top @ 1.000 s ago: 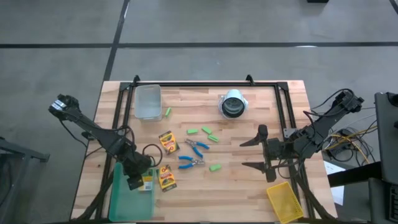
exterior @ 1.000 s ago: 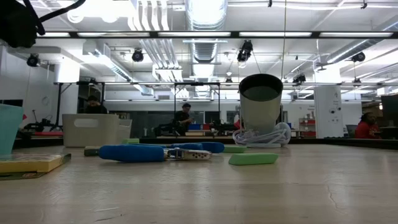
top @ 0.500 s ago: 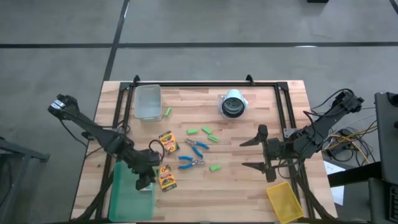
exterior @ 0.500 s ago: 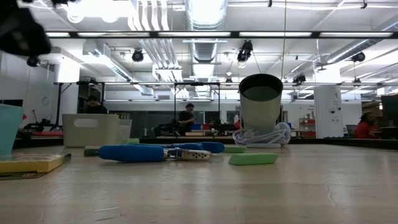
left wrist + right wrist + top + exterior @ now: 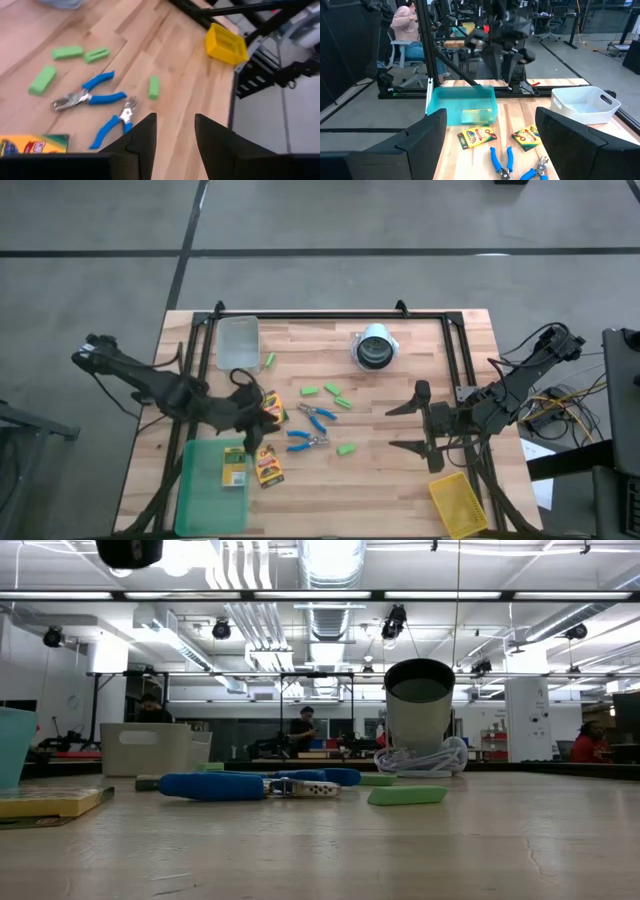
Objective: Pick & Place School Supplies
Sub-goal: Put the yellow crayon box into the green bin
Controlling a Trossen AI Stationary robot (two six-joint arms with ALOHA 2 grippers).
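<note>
Three yellow-and-green crayon boxes show in the high view. One lies flat in the green tray (image 5: 234, 467), one on the table beside the tray (image 5: 268, 467), and one farther off (image 5: 270, 408). Two blue-handled pliers (image 5: 317, 415) (image 5: 305, 442) and several light-green blocks (image 5: 332, 391) lie mid-table. My left gripper (image 5: 256, 420) hovers open and empty by the far crayon box. Its wrist view looks past the gripper (image 5: 175, 140) at the pliers (image 5: 87, 95). My right gripper (image 5: 405, 425) waits open on the table's right.
The green tray (image 5: 200, 490) sits at the near left and a yellow bin (image 5: 460, 502) at the near right. A clear bin (image 5: 238, 343) stands at the far left. A cup on a coiled cord (image 5: 375, 348) stands far centre. A black frame borders the table. People sit in the room beyond.
My left gripper was low over the green tray with a crayon box at its fingers. That box now lies in the tray. The gripper has risen and swung toward the far edge and the right, ending beside the crayon box nearer mid-table. The right arm kept still.
</note>
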